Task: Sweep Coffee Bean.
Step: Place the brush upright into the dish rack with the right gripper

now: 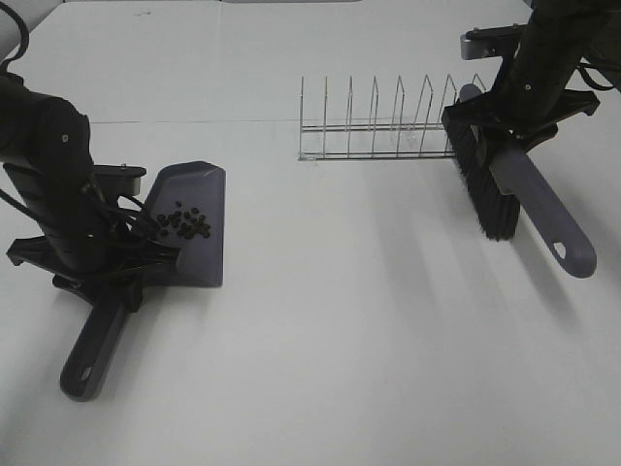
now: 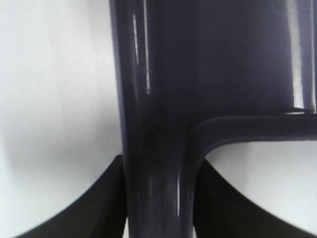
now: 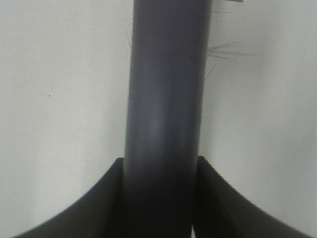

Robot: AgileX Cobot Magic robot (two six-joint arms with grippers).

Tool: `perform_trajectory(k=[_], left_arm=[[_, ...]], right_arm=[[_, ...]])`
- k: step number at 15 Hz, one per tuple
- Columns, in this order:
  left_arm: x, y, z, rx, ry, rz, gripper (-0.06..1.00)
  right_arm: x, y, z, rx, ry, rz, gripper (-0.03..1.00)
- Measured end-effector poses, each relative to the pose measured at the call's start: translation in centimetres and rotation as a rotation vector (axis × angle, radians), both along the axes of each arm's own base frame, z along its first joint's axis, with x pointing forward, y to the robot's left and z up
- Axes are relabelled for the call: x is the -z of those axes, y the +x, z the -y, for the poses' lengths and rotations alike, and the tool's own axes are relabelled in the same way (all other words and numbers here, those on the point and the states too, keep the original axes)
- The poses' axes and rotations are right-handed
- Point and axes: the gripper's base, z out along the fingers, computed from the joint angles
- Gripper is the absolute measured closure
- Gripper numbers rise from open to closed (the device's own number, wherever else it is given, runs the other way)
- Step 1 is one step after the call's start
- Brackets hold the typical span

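Observation:
A cluster of small dark coffee beans (image 1: 183, 224) lies inside the grey dustpan (image 1: 201, 213) on the left of the white table. My left gripper (image 1: 118, 275) is shut on the dustpan's handle (image 1: 94, 347), which fills the left wrist view (image 2: 158, 124) between the two black fingers (image 2: 99, 208). My right gripper (image 1: 511, 136) is shut on the grey brush (image 1: 529, 199) and holds it tilted above the table on the right, black bristles (image 1: 480, 189) facing left. The brush handle (image 3: 166, 109) sits between the fingers (image 3: 84, 208) in the right wrist view.
A wire dish rack (image 1: 383, 126) stands at the back, just left of the brush. The white table (image 1: 349, 320) spreads between the dustpan and the brush.

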Motion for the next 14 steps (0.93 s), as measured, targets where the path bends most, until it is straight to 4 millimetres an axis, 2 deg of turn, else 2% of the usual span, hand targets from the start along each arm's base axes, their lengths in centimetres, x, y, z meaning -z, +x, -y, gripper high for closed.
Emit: perform_trajectory(k=[2, 10, 13, 14], left_arm=[[0.0, 0.0, 0.0, 0.0, 0.0, 0.0, 0.61], [0.0, 0.0, 0.0, 0.001, 0.0, 0.0, 0.61], [0.0, 0.0, 0.0, 0.001, 0.0, 0.0, 0.61], [0.0, 0.0, 0.0, 0.001, 0.0, 0.0, 0.61]], right_arm=[[0.4, 1.2, -0.1, -0.001, -0.003, 0.016, 0.68], [0.0, 5.8, -0.4, 0.013, -0.01, 0.073, 0.68], [0.1, 6.1, -0.3, 0.022, -0.013, 0.058, 0.68], [0.2, 6.1, -0.3, 0.029, -0.01, 0.056, 0.63]])
